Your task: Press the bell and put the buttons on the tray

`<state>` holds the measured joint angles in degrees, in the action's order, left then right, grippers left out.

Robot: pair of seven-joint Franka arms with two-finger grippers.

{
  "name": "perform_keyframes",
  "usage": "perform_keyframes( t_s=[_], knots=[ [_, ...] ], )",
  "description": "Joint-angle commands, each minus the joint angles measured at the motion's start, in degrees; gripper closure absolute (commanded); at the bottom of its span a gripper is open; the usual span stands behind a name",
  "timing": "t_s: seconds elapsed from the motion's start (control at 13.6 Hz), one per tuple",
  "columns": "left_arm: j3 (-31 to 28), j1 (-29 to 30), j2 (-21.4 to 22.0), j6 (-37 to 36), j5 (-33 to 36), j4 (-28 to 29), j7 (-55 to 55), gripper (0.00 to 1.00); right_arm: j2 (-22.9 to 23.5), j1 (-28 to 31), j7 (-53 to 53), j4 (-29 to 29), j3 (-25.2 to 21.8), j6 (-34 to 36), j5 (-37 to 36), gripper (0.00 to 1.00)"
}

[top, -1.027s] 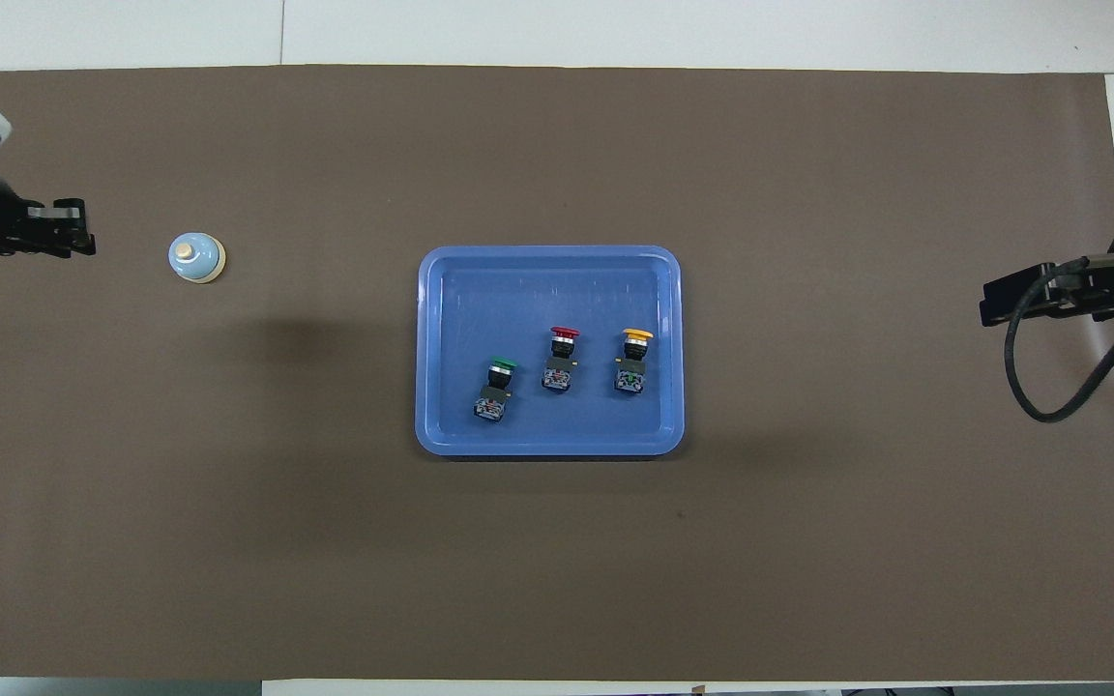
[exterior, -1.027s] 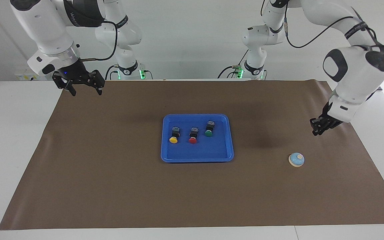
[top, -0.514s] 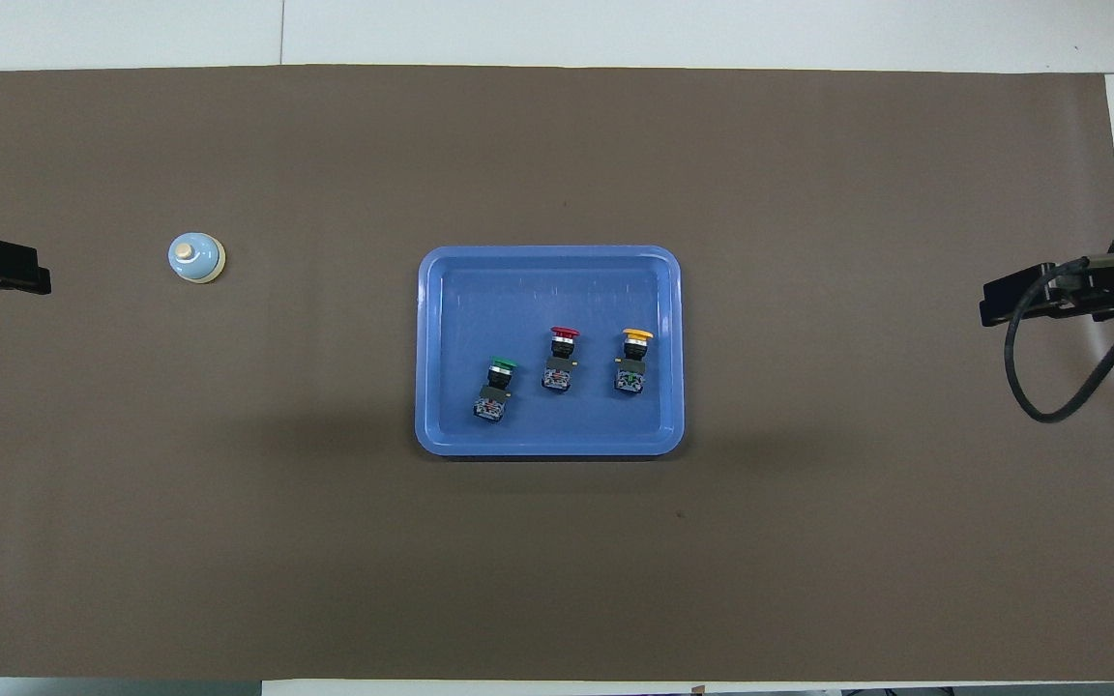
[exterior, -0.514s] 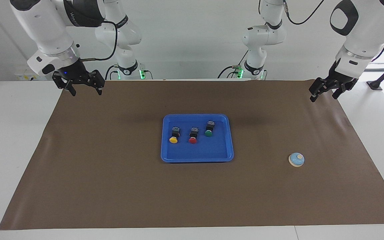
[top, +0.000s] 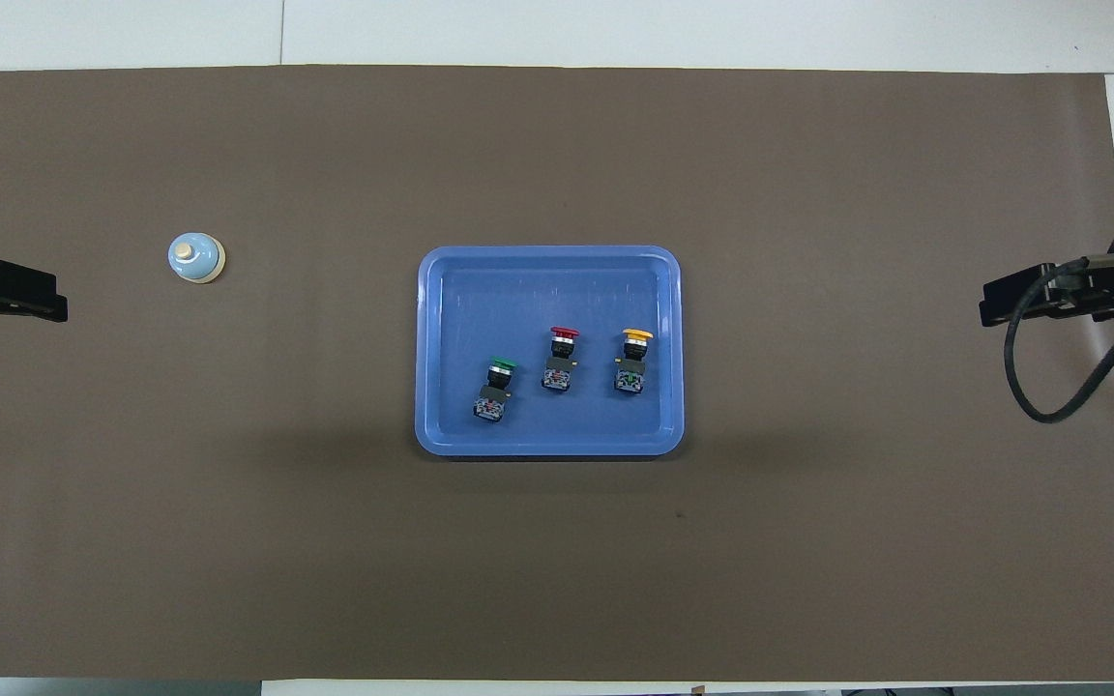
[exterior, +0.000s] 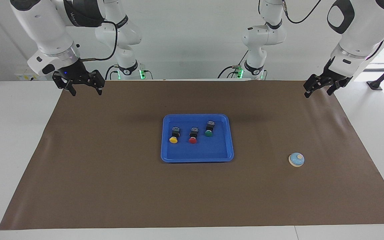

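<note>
3 buttons [top: 557, 372] lie in tray [top: 441, 290] mid-bench, caps pointing away from robots. Bell [exterior: 296, 159] toward left arm's end. Only facing view shows finger gaps: left gripper [exterior: 318, 90] and right gripper [exterior: 83, 90] released, over bench ends.

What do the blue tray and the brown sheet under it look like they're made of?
The tray looks like smooth moulded plastic: uniform blue, rounded corners, faint sheen. The brown sheet looks like matte paper or thin card, judging by soft ripples near its edges; I can't be certain.
</note>
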<state>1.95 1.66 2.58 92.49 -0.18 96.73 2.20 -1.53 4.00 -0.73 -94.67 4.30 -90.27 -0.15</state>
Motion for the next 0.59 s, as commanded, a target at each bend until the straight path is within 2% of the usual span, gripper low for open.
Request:
perform_keyframes(
  t_s=[0.0,0.51],
  knots=[
    [-0.5,-1.1,0.5,-2.0,-2.0,0.8,0.1,0.0,-1.3,1.2,-1.2,-1.4,0.9,-0.1,-0.6,0.0],
    [-0.1,-1.4,0.5,-3.6,-2.0,0.8,-0.4,0.0,-1.3,1.2,-1.2,-1.4,0.8,-0.1,-0.6,0.0]
  ],
)
